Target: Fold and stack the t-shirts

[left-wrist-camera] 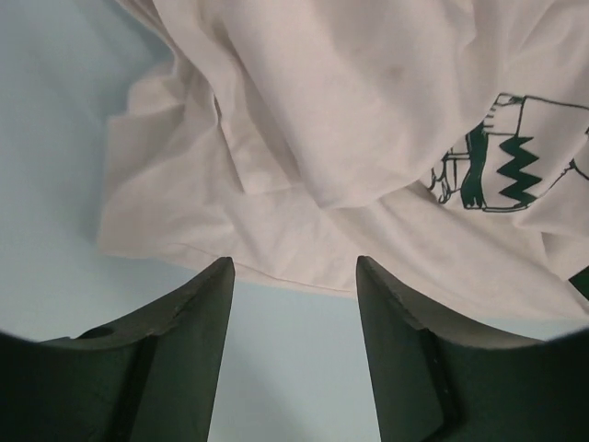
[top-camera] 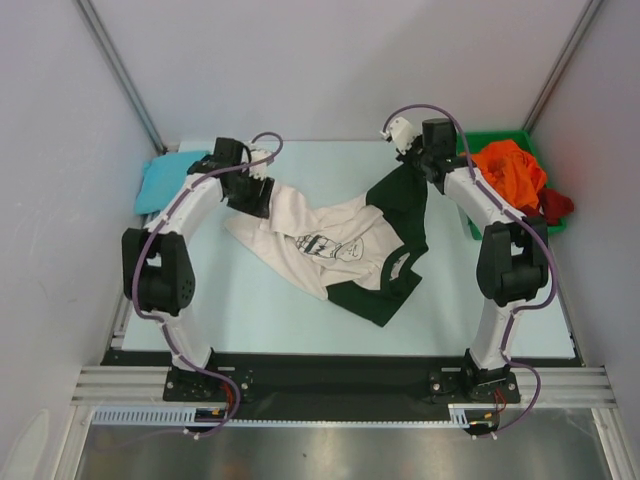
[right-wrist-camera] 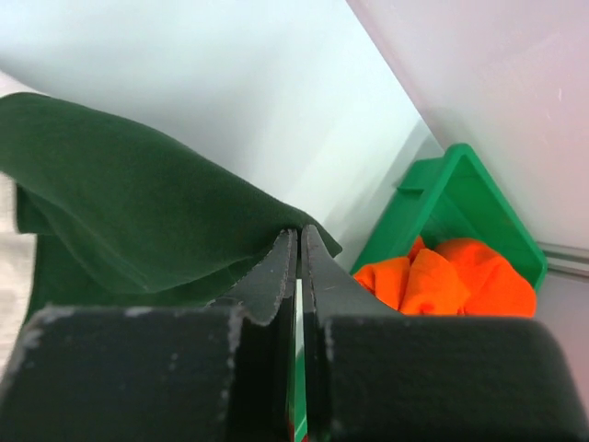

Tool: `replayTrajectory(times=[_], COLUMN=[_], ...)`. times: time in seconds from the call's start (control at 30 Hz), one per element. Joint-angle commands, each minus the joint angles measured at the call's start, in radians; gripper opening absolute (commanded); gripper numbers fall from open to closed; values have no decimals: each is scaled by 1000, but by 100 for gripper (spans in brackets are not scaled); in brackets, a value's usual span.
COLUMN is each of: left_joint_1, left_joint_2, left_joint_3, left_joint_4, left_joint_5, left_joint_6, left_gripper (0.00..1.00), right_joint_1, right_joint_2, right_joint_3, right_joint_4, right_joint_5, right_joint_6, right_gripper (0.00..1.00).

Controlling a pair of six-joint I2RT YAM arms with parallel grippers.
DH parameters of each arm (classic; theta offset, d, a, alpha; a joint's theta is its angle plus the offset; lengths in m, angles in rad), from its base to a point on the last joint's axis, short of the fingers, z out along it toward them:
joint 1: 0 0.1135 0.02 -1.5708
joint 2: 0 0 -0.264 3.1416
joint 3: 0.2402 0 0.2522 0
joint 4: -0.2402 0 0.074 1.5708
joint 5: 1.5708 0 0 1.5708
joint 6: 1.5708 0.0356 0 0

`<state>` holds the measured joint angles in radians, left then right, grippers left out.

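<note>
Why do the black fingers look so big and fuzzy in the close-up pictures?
Left wrist view: the left gripper's fingers sit right at the lens, looming soft-edged; the cream printed cloth t-shirt looks sharp. Right wrist view: right gripper's fingers blur likewise. Top view: all crisp.

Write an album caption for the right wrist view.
Two black fingers pinch the cream t-shirt's dark green cloth sleeve; an orange cloth t-shirt lies in the green plastic bin.

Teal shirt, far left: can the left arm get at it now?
Probably yes. The left fingers are open and empty, and the teal shirt lies bare right beside that arm.
</note>
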<state>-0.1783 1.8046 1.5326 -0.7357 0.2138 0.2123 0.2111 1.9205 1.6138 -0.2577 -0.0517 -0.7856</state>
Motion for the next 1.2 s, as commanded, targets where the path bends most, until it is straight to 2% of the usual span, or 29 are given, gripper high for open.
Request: replayTrajectory(times=[0.0, 0.27, 0.47, 0.97, 1.17], left_joint_1=[56, 91, 94, 100, 99], left_joint_2=[45, 199, 300, 372, 383], left_joint_3=[-20, 116, 211, 227, 221], left_joint_4=[-48, -64, -70, -70, -71], left_joint_5=[182, 185, 167, 127, 131], left_joint_6=[-62, -67, -51, -18, -8], left_gripper=[62, 56, 47, 43, 37], right_joint_1=[16, 25, 27, 16, 13], right_joint_2=[-63, -60, -52, -25, -20], right_joint_3=[-17, -35, -38, -35, -34], right_joint_4=[14, 14, 8, 18, 23], right_joint_5=[-4, 12, 18, 19, 21], right_joint_6=[6, -7, -23, -17, -12], right_gripper=[0, 0, 0, 0, 0])
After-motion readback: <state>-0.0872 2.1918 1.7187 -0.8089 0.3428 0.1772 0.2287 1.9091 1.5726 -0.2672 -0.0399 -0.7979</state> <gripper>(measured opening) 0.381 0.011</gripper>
